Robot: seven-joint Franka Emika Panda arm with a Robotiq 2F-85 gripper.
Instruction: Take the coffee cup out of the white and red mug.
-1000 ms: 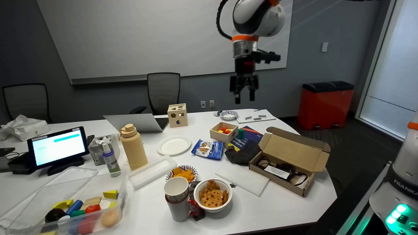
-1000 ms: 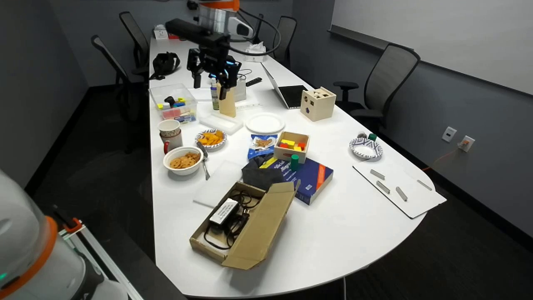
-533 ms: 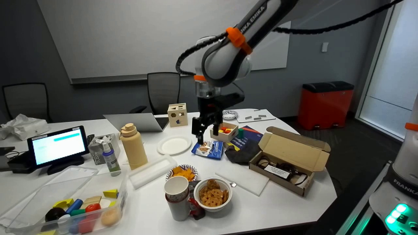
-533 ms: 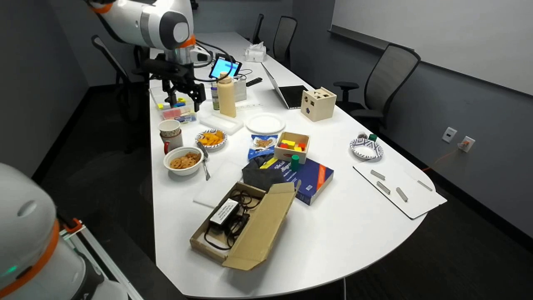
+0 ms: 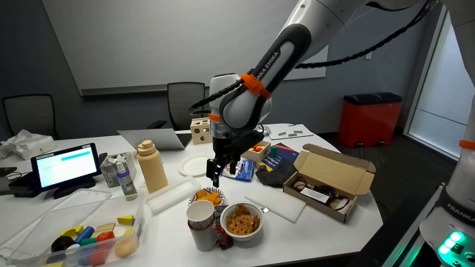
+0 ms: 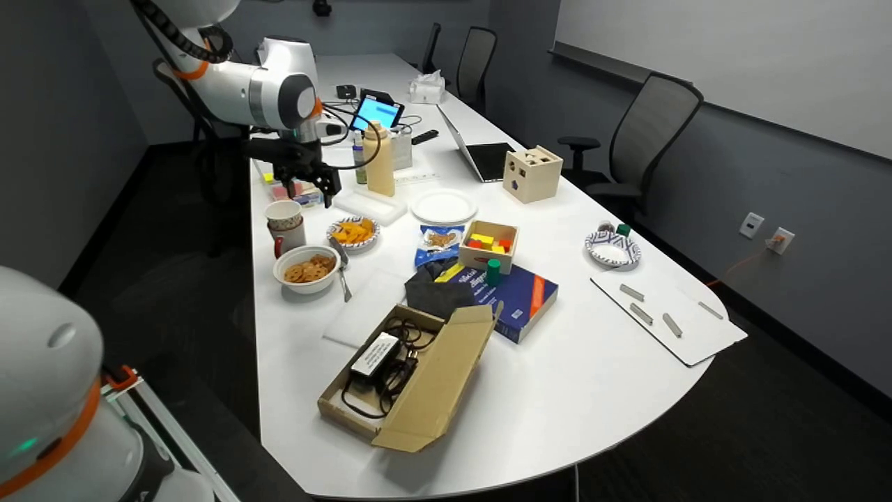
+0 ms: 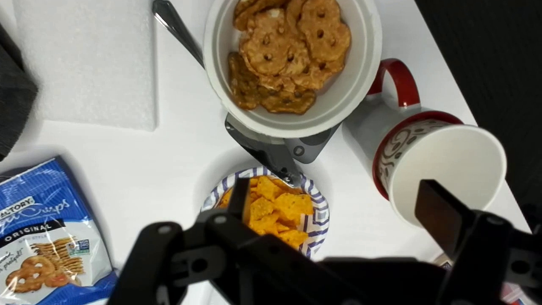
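The gripper (image 7: 337,205) hangs empty, jaws spread. In the wrist view, the coffee cup (image 7: 455,161) stands nested in the white and red mug (image 7: 365,126), right of the brown-snack bowl (image 7: 364,51). Centre the jaws over the cup's rim; pinch it lightly above the mug; lift vertically.

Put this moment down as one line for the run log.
tool: open, empty, apart from coffee cup; coffee cup: nested in white and red mug; mug: upright on table; removal: not yet done

spread pincer (image 6: 309,196) over white table (image 6: 592,397), coffee cup (image 6: 284,221) nested in white and red mug (image 6: 293,238)
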